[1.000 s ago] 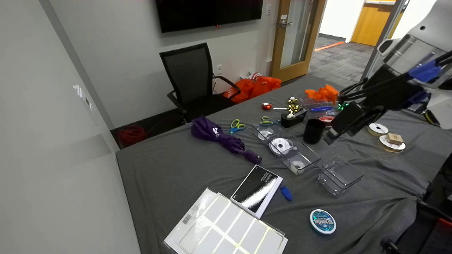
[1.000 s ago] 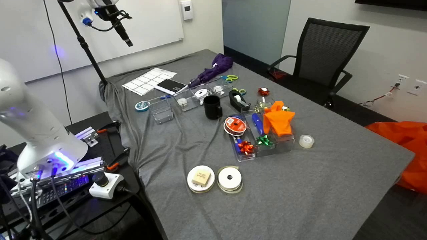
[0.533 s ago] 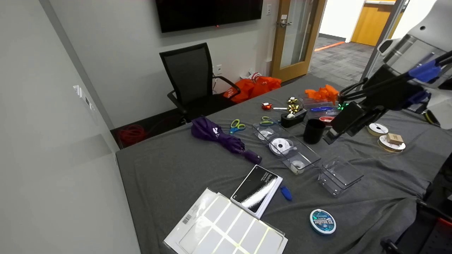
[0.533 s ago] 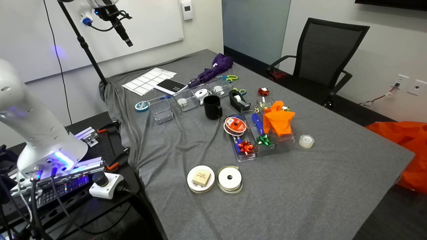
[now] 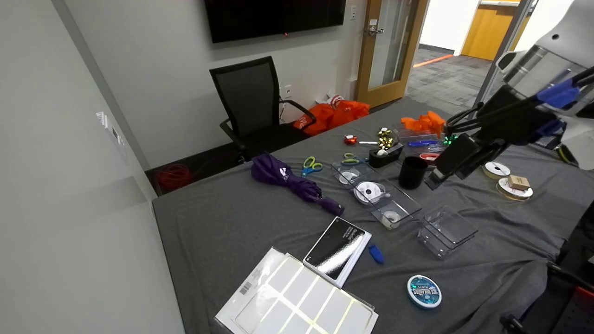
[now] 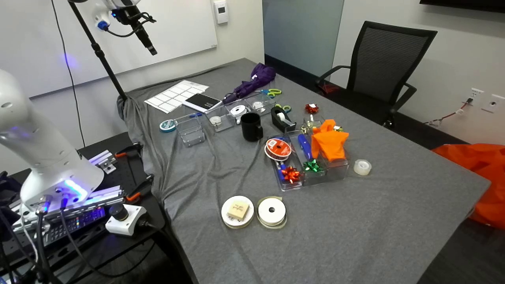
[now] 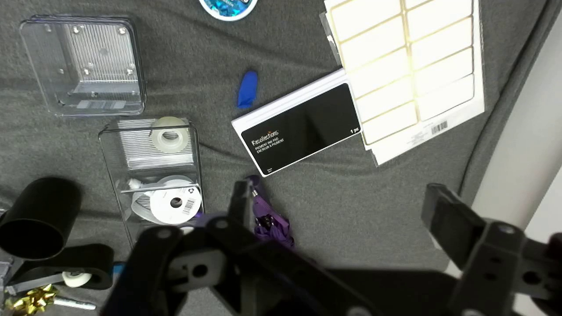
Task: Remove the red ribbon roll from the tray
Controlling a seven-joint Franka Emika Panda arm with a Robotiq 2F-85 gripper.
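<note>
Fingers (image 7: pixel 454 226) spread wide | red ribbon roll (image 6: pixel 274 150) between black mug (image 6: pixel 250 128) and red bow (image 6: pixel 291 174)

The arm (image 6: pixel 23 118) was white, its shell (image 5: pixel 568 39) smooth and rounded, with a small dark spot (image 5: pixel 555 36) on it. At the base (image 6: pixel 47 179) a strip of light (image 6: pixel 76 190) glowed bluish white above black cables (image 6: pixel 40 230) with blue plugs (image 6: pixel 64 203). Further along, in an exterior view, blue patches (image 5: pixel 559 95) showed against black parts (image 5: pixel 506 116), and black cords (image 5: pixel 466 124) curved beside them. The pincer (image 7: pixel 340 202) was black, with blocky fingers (image 7: pixel 452 224), round screw heads (image 7: pixel 221 224) and, in the wrist view, a grey plate (image 7: pixel 186 267) pierced by a dark hole (image 7: pixel 200 270).
</note>
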